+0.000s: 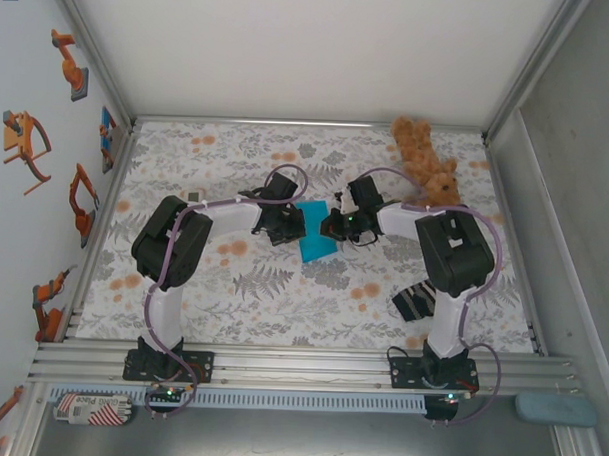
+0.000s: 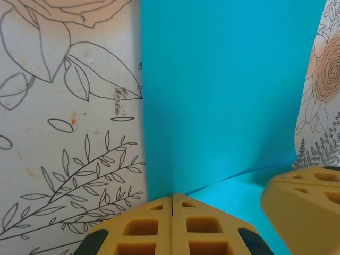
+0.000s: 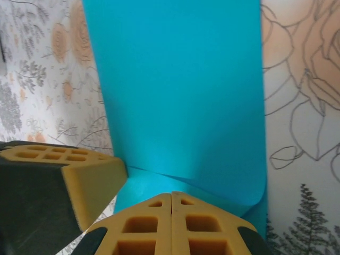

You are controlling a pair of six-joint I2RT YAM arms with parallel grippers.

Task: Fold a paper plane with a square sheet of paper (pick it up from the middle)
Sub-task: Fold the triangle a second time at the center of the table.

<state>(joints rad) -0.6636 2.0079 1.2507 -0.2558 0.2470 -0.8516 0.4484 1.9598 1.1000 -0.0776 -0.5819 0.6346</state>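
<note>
The square sheet of paper is bright cyan and lies folded on the flowered table cloth between the two arms. In the left wrist view the paper shows an upper flap whose free edge runs out from my left gripper. That gripper is shut, its tips down on the paper. My right gripper is shut too, tips on the lower layer of the paper, whose right side curls over in a soft fold. From above, the left gripper and right gripper meet over the sheet's middle. No paper shows between either pair of jaws.
A brown teddy bear lies at the back right. A dark striped cloth sits beside the right arm. The right gripper's yellow finger shows close in the left wrist view, and the left one's finger in the right wrist view.
</note>
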